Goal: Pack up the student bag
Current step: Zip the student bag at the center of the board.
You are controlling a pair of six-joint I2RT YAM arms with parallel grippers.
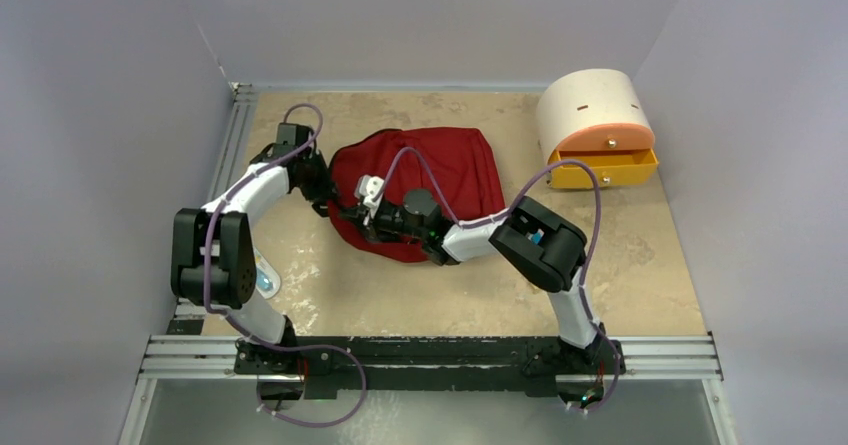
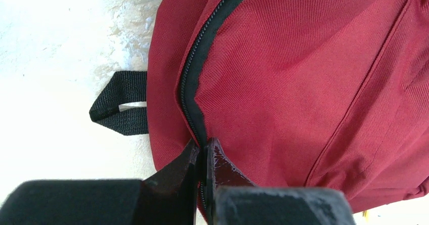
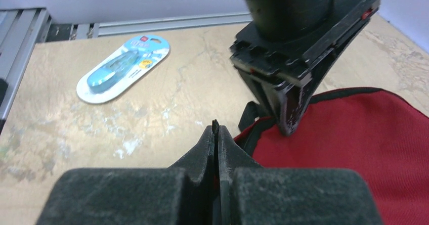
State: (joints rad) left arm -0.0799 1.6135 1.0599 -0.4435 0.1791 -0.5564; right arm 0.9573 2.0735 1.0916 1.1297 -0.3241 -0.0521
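The dark red student bag lies flat on the table's middle. It fills the left wrist view, its black zipper closed along the seam. My left gripper is at the bag's left edge, shut on the zipper strip. My right gripper lies over the bag's near-left corner, pointing left. Its jaws are shut with nothing to be seen between the tips. The left gripper's fingers press the bag's edge just beyond it.
A blue item in a white blister pack lies on the table left of the bag, half hidden by the left arm in the top view. A cream-and-orange drawer box with its drawer pulled out stands at the back right. A black strap loop sticks out of the bag.
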